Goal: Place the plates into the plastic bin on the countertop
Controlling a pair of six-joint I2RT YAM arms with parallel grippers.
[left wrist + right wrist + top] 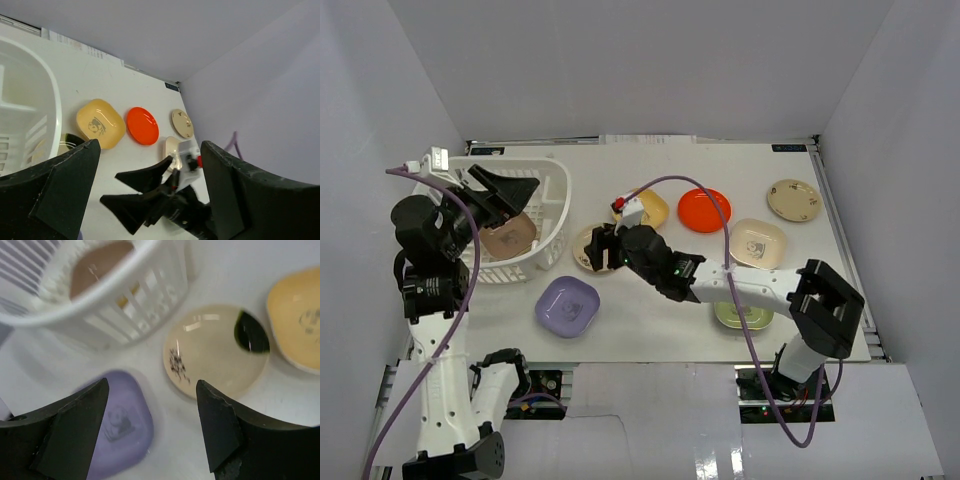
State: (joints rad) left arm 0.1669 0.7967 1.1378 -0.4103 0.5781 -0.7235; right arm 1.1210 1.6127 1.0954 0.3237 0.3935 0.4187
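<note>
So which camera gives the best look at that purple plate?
The top external view: the purple plate lies whole and unobstructed on the countertop near the plastic bin. The right wrist view shows it closer but blurred, partly hidden behind the right gripper. The left wrist view misses it.

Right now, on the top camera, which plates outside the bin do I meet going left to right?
lavender plate, beige round plate, yellow plate, orange-red plate, green plate, cream square plate, tan round plate
</note>
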